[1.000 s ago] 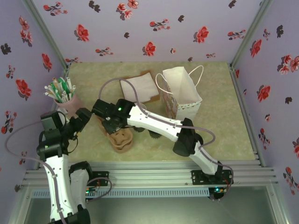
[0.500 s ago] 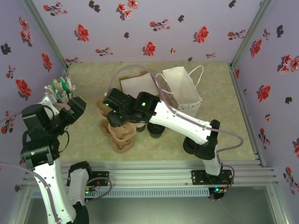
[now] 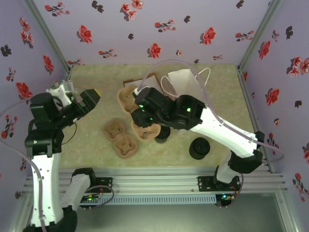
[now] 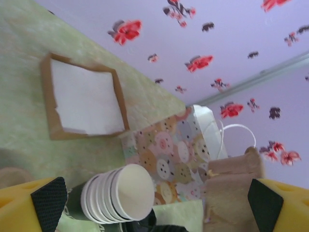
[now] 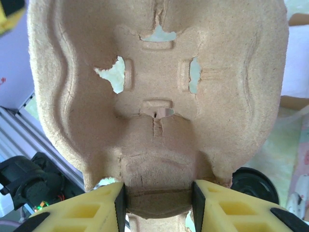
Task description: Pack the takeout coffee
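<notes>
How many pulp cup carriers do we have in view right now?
2. One pulp cup carrier is gripped in the right pincer, held above the table; a second carrier lies on the table to its left. More may be nested beneath that one.

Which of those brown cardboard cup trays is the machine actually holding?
The tray clamped by its narrow middle in the right pincer, next to the paper bag. The other tray lies on the table, nearer the front, with nothing gripping it.
</notes>
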### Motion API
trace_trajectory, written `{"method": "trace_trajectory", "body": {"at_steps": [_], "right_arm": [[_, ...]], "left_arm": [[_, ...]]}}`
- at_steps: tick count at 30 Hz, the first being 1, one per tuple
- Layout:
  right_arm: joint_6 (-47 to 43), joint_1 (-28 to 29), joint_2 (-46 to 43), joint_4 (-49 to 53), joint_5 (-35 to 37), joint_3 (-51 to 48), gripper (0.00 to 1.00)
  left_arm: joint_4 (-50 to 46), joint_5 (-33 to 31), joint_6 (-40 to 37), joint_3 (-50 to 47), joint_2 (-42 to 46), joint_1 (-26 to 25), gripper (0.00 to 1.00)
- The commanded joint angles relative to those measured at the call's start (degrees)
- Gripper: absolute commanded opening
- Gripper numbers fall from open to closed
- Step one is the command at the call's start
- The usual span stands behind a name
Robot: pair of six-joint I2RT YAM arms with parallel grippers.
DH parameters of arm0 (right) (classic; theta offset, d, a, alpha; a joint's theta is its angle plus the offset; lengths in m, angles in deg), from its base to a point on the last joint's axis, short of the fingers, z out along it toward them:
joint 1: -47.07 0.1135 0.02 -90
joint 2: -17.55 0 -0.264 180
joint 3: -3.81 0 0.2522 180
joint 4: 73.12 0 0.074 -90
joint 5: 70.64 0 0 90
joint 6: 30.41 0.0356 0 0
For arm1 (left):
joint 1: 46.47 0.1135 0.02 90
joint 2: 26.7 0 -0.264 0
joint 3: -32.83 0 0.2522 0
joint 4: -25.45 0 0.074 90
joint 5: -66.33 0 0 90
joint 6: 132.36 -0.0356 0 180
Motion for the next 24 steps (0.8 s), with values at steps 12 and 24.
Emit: {"method": "trace_trajectory", "body": {"at_steps": [12, 24], "right_arm": [[-2.6, -10.7, -15.9, 6.7, 10.0, -6.1, 0.41], [-8.8, -29.5, -14.8, 4.4, 3.3, -4.4, 0.4]], "left_arm": [[10.1, -18.0, -3.1, 8.9, -19.3, -32.8, 0.99], [12.4, -17.5, -6.1, 20.6, -36.8, -37.8, 0.86]]}}
